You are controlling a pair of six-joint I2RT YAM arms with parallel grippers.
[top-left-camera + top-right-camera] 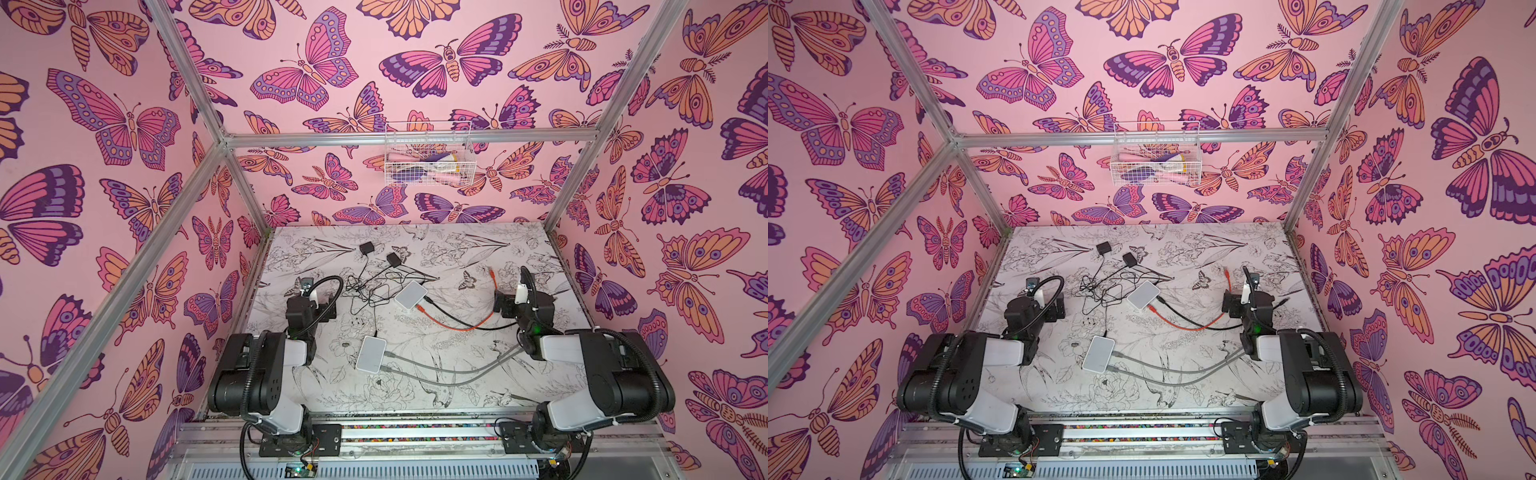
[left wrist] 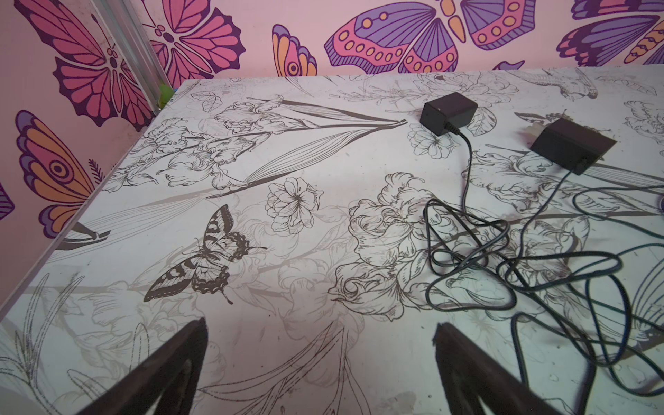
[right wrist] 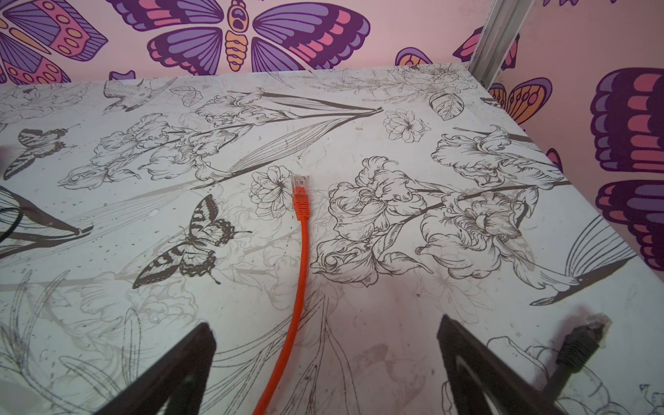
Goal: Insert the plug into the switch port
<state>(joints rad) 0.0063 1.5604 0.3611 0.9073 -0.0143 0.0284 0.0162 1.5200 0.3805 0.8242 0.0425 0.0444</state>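
Two white switches lie on the table in both top views: the farther switch [image 1: 410, 294] has an orange cable [image 1: 457, 326] and a black cable plugged in. The orange cable's free plug [image 3: 300, 183] lies loose on the table ahead of my right gripper [image 3: 325, 327]. That gripper is open and holds nothing; the orange cable runs on the table between its fingers. A loose black plug [image 3: 589, 334] lies just outside one finger. My left gripper [image 2: 319, 327] stands open over bare table at the left, holding nothing.
The nearer switch [image 1: 371, 354] holds two grey cables [image 1: 449, 368]. Two black power adapters [image 2: 449, 111] [image 2: 571, 145] lie at the back, and their thin tangled wires [image 2: 474, 258] spread beside the left gripper. A wire basket [image 1: 428, 156] hangs on the back wall.
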